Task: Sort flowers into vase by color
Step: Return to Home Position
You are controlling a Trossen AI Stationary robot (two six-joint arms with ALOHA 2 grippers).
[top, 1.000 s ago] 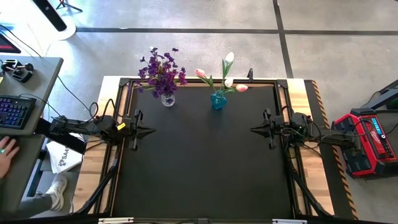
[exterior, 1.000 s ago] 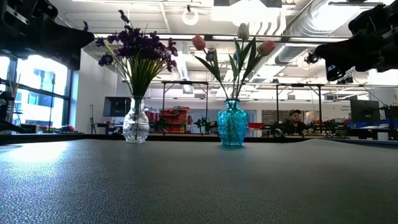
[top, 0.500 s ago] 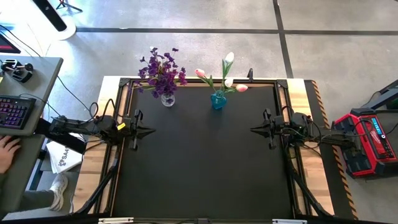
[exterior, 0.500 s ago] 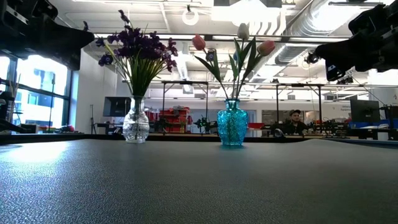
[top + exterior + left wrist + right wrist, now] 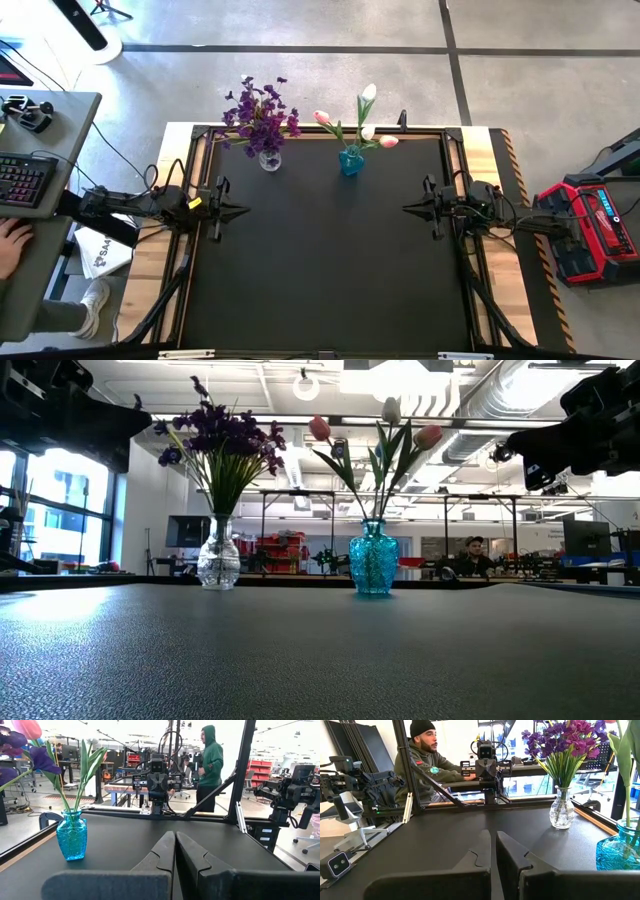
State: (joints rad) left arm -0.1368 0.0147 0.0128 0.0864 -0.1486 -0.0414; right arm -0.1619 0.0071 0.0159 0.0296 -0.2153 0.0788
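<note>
Only the high view catches the letters "SAA" on a white box (image 5: 100, 256) beside the table's left side, where the left gripper (image 5: 246, 209) hangs with fingers pressed together. At the far edge, the purple flowers (image 5: 260, 115) stand in the clear vase (image 5: 269, 160), and the tulips (image 5: 368, 131) in the blue vase (image 5: 350, 163) to its right. The right gripper (image 5: 405, 209) hangs clenched at the right side, and its wrist view shows a seated person (image 5: 422, 767).

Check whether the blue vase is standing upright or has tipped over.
Upright. The blue vase stands on its base on the black table, neck up, with tulips rising from its mouth.
</note>
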